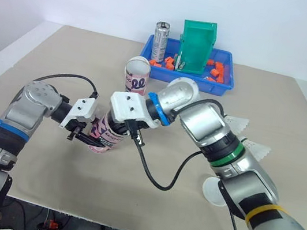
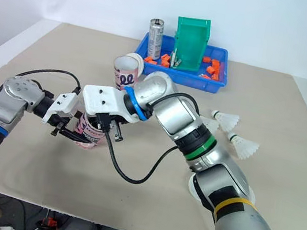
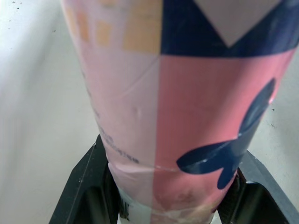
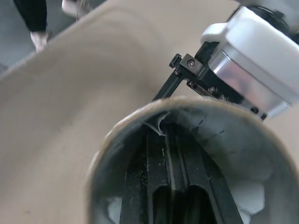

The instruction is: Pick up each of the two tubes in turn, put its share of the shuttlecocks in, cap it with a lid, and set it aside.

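Gripping the pink patterned tube [image 3: 187, 116] near its lower end, the left gripper [image 1: 95, 138] has a black finger pressed to each side of the cardboard wall. The tube stands tilted above the beige table [image 1: 63, 60], its open mouth turned up toward the right arm. The right gripper [image 4: 169, 135] reaches down inside that mouth with its fingers drawn close together, and white feathers show deeper in the tube. A second tube [image 1: 137, 73] stands upright just in front of the blue tray [image 1: 216, 88]. Three loose shuttlecocks [image 1: 256, 149] lie well off to the right, and a white lid [image 1: 211, 192] rests beside the right forearm.
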You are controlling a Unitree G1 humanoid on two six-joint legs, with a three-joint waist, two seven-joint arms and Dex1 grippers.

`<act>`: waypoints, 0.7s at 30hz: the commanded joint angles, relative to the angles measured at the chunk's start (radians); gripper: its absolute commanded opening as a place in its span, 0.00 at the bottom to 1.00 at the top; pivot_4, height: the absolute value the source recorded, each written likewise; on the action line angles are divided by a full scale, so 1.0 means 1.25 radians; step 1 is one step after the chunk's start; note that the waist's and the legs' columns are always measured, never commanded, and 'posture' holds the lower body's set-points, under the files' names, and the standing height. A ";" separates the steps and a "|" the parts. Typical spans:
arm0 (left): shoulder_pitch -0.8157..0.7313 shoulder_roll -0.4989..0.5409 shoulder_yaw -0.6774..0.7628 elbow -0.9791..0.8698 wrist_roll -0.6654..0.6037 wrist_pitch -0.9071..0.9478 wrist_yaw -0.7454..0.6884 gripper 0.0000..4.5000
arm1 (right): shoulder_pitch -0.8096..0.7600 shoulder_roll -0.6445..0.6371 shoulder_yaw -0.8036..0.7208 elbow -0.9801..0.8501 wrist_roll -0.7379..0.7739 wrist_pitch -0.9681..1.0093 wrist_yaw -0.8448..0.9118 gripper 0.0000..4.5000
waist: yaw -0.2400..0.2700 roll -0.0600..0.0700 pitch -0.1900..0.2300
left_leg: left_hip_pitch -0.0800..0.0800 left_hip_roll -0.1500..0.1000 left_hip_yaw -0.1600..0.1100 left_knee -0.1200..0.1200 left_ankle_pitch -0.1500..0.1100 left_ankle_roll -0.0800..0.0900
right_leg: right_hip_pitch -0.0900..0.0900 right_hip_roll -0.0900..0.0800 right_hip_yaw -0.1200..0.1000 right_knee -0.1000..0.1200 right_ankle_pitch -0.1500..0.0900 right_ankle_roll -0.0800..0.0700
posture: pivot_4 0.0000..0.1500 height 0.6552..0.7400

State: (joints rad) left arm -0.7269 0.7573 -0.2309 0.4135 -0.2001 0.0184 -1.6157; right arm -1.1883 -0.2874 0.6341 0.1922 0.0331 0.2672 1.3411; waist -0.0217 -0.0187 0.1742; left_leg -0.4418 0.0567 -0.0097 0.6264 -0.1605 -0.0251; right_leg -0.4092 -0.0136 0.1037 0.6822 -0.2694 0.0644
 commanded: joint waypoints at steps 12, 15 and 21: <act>0.024 -0.019 0.024 -0.044 -0.001 0.018 0.011 0.49 | -0.058 0.016 -0.134 0.076 0.036 0.006 0.091 0.01 | -0.007 0.000 0.000 | 0.002 0.006 -0.001 -0.001 0.001 -0.001 | 0.000 0.006 0.000 0.001 0.002 -0.007 | 1.00 0.95; 0.023 -0.024 0.026 -0.041 0.000 0.013 0.012 0.49 | -0.051 -0.040 -0.173 0.024 0.079 0.038 0.136 0.01 | -0.003 0.000 0.000 | 0.000 0.005 -0.001 -0.001 0.001 -0.001 | 0.000 0.006 0.000 0.000 0.003 -0.006 | 1.00 0.95; 0.014 -0.045 0.044 -0.034 -0.016 -0.005 0.018 0.49 | 0.007 -0.169 -0.257 -0.111 0.171 0.110 0.177 0.01 | 0.000 0.000 0.000 | 0.000 0.005 -0.002 -0.003 0.000 -0.002 | -0.001 0.006 -0.001 0.000 0.002 -0.007 | 1.00 0.95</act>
State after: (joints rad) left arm -0.7019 0.7169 -0.1913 0.3825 -0.1980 0.0256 -1.5995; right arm -1.1852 -0.4706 0.3714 0.1144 0.2045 0.3776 1.5447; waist -0.0213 -0.0189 0.1747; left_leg -0.4414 0.0632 -0.0115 0.6227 -0.1603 -0.0275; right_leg -0.4103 -0.0063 0.1027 0.6827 -0.2666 0.0556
